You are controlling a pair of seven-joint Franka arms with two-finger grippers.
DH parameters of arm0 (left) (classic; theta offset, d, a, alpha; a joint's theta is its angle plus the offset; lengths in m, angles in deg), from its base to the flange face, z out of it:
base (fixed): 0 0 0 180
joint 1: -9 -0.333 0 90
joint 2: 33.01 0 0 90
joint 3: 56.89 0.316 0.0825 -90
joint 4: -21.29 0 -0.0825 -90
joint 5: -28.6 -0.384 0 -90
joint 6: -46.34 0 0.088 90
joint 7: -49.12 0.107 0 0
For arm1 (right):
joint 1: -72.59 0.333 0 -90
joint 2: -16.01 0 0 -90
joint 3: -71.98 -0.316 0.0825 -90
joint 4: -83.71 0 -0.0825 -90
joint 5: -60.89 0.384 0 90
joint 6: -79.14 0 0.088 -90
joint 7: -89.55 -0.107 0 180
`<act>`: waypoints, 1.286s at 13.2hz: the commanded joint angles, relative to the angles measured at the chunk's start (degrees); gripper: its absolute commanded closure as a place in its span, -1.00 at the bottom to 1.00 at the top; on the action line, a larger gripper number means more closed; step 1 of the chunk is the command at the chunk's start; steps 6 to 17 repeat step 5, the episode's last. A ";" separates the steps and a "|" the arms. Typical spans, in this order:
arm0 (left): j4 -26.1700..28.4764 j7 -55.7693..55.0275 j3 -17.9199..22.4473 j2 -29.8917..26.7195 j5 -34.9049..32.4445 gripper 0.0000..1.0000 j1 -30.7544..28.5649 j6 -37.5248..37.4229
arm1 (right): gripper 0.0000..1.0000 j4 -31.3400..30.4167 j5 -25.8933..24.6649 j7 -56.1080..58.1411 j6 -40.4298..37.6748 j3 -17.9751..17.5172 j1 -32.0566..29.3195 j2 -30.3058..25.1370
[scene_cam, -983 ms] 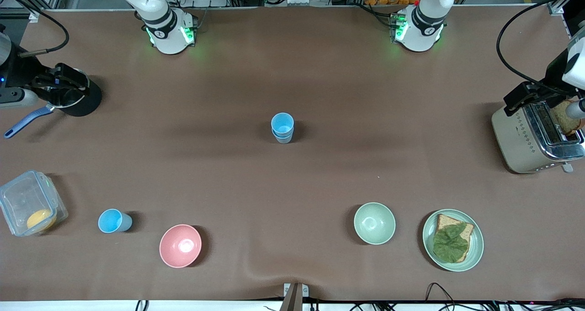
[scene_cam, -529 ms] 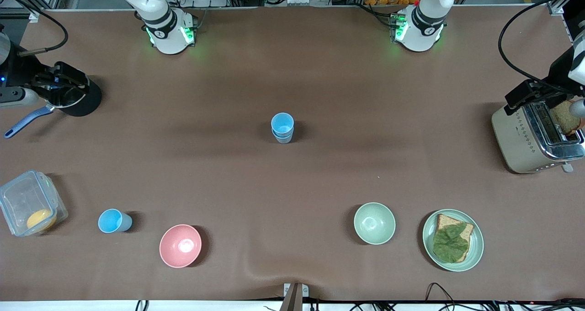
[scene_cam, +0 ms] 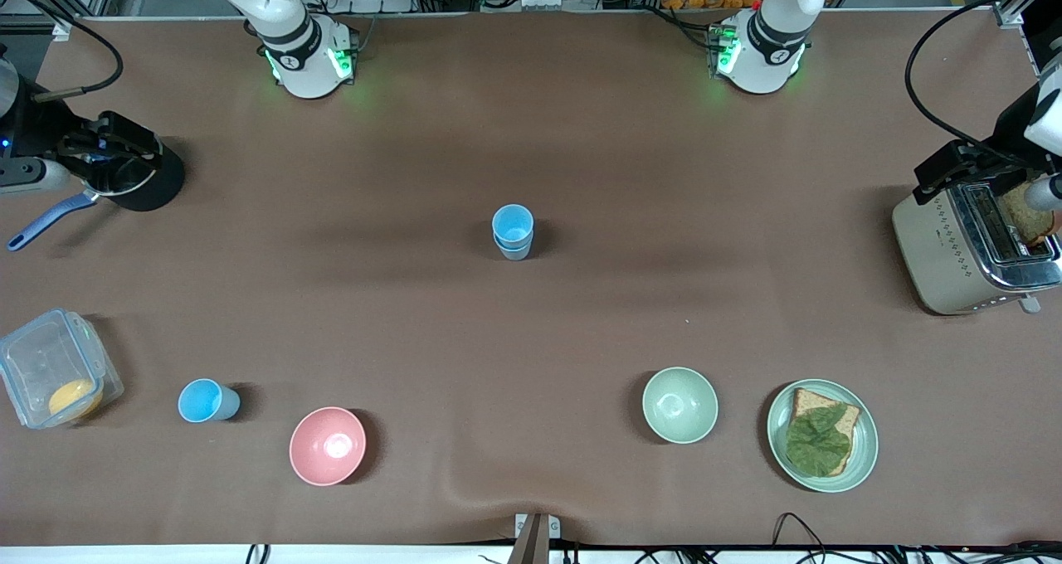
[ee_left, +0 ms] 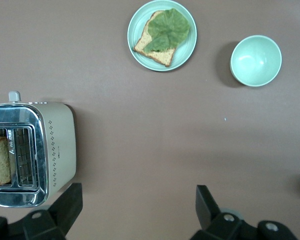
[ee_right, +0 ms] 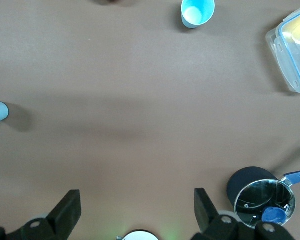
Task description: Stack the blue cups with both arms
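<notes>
Two nested blue cups (scene_cam: 513, 230) at frame centre and one lone blue cup (scene_cam: 205, 401) lower left look light, stiff, slippery, best pinched across the rim, while the left gripper (ee_left: 135, 210) and right gripper (ee_right: 135, 210) hang spread wide, empty.

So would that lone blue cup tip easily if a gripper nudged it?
Probably. The lone cup looks small, thin plastic, so likely light and easy to slide or tip. Its smooth tapered wall may slip; once over, it would likely roll.

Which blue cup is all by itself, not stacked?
The lone cup between the plastic box and the pink bowl, nearest the front camera. The other two cups sit nested together mid-table.
</notes>
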 commanded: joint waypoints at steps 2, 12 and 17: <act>-3.52 1.96 -0.15 -0.38 1.63 -1.00 -0.42 -5.81 | -1.00 0.31 0.36 0.79 -0.48 -0.52 -0.85 0.14; -4.14 2.05 -0.50 -0.46 1.71 -1.00 -0.33 -8.19 | -1.00 0.39 0.27 0.79 -0.31 -0.43 -0.93 0.23; -4.14 2.05 -0.50 -0.46 1.71 -1.00 -0.33 -8.19 | -1.00 0.39 0.27 0.79 -0.31 -0.43 -0.93 0.23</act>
